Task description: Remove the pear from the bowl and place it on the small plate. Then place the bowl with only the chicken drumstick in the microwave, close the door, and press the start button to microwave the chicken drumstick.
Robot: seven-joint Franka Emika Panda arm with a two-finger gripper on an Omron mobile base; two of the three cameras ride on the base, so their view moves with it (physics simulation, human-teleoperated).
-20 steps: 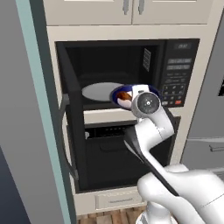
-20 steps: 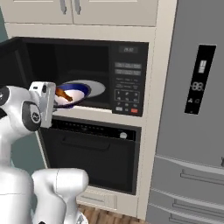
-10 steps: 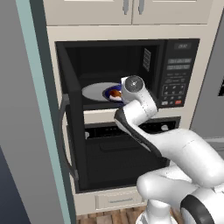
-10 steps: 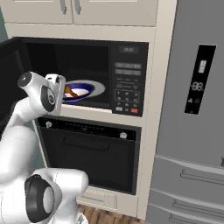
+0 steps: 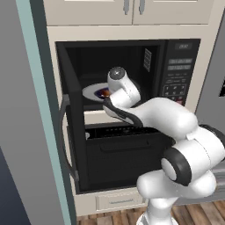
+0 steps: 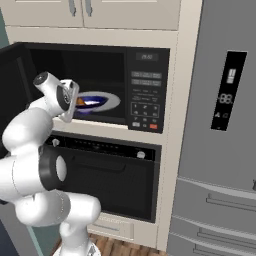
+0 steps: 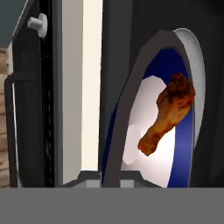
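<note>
The microwave (image 5: 180, 74) stands with its door (image 5: 66, 132) swung wide to the left. Inside it, the dark blue bowl (image 7: 175, 170) with a white inside rests over the white turntable (image 6: 112, 102). The reddish-brown chicken drumstick (image 7: 168, 113) lies alone in the bowl (image 6: 92, 106). My gripper (image 7: 108, 181) is shut on the bowl's near rim, which runs down between the two finger tips. In the right base view my hand and gripper (image 6: 74, 102) reach into the cavity from the left. The pear and the small plate are out of view.
A black oven (image 6: 107, 175) with knobs sits right under the microwave. A grey fridge (image 6: 220, 125) stands to the right and cream cabinets (image 5: 132, 11) hang above. A tall grey panel (image 5: 26, 110) lies just left of the open door.
The arm has carried the bowl from the microwave's front opening further in, over the turntable. Its elbow has swung up and in towards the microwave. The gripper has stayed shut on the rim.
</note>
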